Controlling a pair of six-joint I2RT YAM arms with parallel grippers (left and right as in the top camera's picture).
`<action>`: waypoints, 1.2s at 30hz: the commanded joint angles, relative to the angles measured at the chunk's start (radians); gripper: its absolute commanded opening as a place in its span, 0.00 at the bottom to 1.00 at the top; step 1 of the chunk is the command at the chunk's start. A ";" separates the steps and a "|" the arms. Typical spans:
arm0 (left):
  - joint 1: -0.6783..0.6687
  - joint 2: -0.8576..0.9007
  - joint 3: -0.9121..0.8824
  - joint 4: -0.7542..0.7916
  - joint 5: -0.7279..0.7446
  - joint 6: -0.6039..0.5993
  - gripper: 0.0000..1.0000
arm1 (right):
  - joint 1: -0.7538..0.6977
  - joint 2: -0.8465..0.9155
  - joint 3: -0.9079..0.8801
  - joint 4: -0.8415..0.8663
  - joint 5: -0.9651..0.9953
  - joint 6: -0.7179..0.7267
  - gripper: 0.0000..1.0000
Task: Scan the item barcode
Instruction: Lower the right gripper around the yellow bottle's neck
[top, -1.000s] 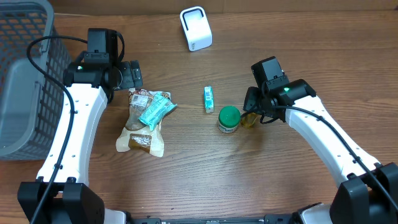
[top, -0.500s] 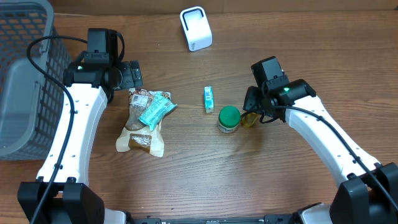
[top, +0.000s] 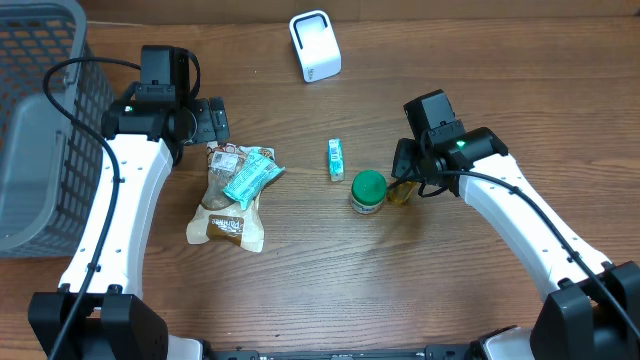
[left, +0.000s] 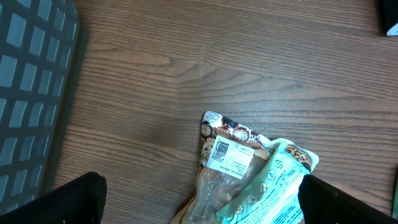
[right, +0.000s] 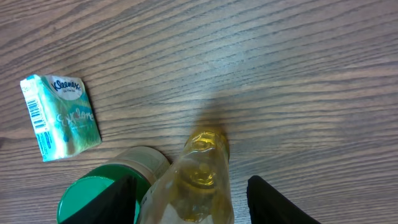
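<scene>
**Bottle between the jaws, scanner across the table**

The small clear bottle (right: 202, 146) of yellow liquid stands upright on the table (right: 298, 68), right of centre. It touches or sits just beside the green-lidded jar (top: 367, 190). With the arm committed to it, it is most likely the item to be scanned. The right gripper (right: 191, 183) straddles it from above. Its jaws are parted, and a sliver of wood shows between the bottle and the right finger (right: 273, 199), so nothing is pinched yet as far as the wrist view shows.

The step in hand looks like the grasp. To do it well, the jaws should close evenly across the bottle's body, so the round plastic does not squirt sideways into the jar. The left finger has little room beside the green lid, so a slight shift away from the jar would help. No barcode is visible on the bottle from here. Once lifted, it will probably need turning until its label faces the white scanner (top: 315, 45) at the far edge.

A tissue pack (right: 61, 115) lies near, on the jar's other side. The left gripper (top: 213, 122) hangs released and fully spread over the snack packets (left: 249, 174), beside the grey basket (top: 40, 120).
</scene>
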 joint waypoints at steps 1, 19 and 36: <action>0.005 -0.008 0.007 0.002 -0.016 0.012 1.00 | 0.005 0.002 -0.006 0.006 0.012 -0.023 0.54; 0.005 -0.008 0.007 0.002 -0.016 0.012 0.99 | 0.005 0.002 -0.006 -0.005 0.011 -0.022 0.56; 0.005 -0.008 0.007 0.002 -0.016 0.012 1.00 | 0.004 0.002 -0.006 0.033 0.012 -0.244 0.44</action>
